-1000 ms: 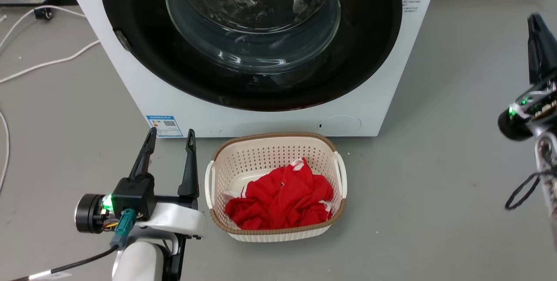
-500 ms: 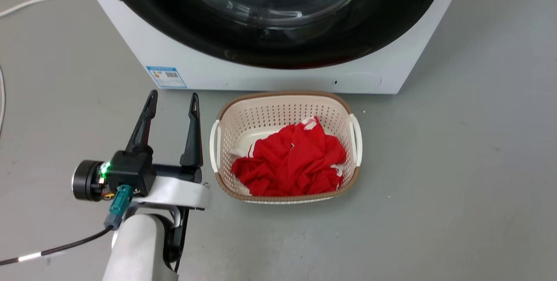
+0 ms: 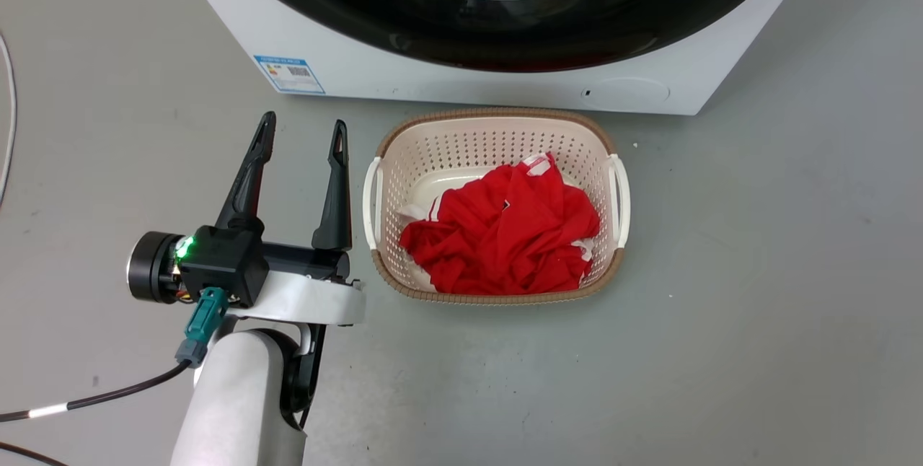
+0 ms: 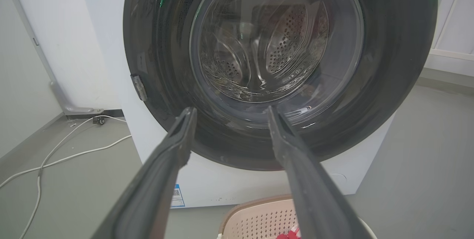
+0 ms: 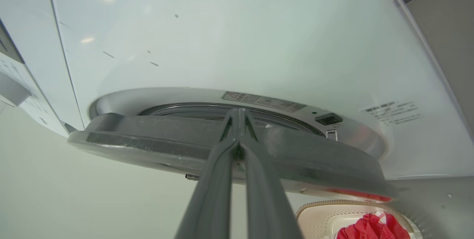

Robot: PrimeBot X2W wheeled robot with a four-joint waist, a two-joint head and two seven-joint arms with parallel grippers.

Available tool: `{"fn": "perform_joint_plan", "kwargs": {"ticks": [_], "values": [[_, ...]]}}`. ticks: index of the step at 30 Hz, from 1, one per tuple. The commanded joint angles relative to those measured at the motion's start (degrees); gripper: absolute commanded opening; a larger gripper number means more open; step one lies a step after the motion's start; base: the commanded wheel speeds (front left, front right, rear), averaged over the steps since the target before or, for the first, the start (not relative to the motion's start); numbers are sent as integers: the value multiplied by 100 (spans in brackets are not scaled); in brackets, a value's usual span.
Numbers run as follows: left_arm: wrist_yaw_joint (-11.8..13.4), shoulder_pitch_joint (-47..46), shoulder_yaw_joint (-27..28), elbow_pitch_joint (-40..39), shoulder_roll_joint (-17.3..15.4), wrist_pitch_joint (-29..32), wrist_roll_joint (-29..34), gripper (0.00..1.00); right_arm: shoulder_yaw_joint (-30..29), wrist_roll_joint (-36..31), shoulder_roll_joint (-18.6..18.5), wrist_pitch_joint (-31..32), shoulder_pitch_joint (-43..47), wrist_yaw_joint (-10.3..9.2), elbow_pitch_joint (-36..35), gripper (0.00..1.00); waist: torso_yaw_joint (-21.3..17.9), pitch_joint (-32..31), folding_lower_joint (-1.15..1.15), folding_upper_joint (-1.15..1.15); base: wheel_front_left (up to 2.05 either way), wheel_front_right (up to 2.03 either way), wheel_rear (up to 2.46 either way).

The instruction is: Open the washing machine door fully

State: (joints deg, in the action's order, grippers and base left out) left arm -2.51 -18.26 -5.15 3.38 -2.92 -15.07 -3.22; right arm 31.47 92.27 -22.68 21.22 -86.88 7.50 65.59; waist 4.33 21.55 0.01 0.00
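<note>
The washing machine is a white box at the top of the head view, with the lower arc of the glossy black washing machine door on its front. In the right wrist view the door shows edge-on, standing slightly off the machine front, a metal ring visible in the gap. My right gripper is shut, its tips at the door's rim by that gap. My left gripper is open over the floor left of the basket, facing the door's glass bowl.
A cream laundry basket holding red cloth sits on the grey floor just in front of the machine. A white cable trails over the floor left of the machine, near a wall.
The head camera has tilted down and turned, so the machine sits higher in the picture. The right gripper, at the right edge a second ago, has left the head view. Left gripper stays open.
</note>
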Motion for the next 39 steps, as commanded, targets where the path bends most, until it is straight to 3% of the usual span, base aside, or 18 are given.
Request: {"fn": "perform_joint_plan", "kwargs": {"ticks": [1,12,22,39], "values": [[27,-99,-7,-43,4,-15,-17,100,33,-46,51,19,-75,-2,45,0,44,104,-1,0,0,0,0],[72,-238,-105,-111,6,-15,-60,100,196,-216,232,126,-357,-1,200,0,87,463,-1,0,0,0,0],[103,-308,-132,-93,5,-15,-72,100,222,-144,245,666,-305,-1,31,0,51,548,-1,0,0,0,0],[142,94,-204,169,5,-15,-101,100,127,323,-71,1843,979,-1,-924,0,-93,-289,-1,0,0,0,0]]}}
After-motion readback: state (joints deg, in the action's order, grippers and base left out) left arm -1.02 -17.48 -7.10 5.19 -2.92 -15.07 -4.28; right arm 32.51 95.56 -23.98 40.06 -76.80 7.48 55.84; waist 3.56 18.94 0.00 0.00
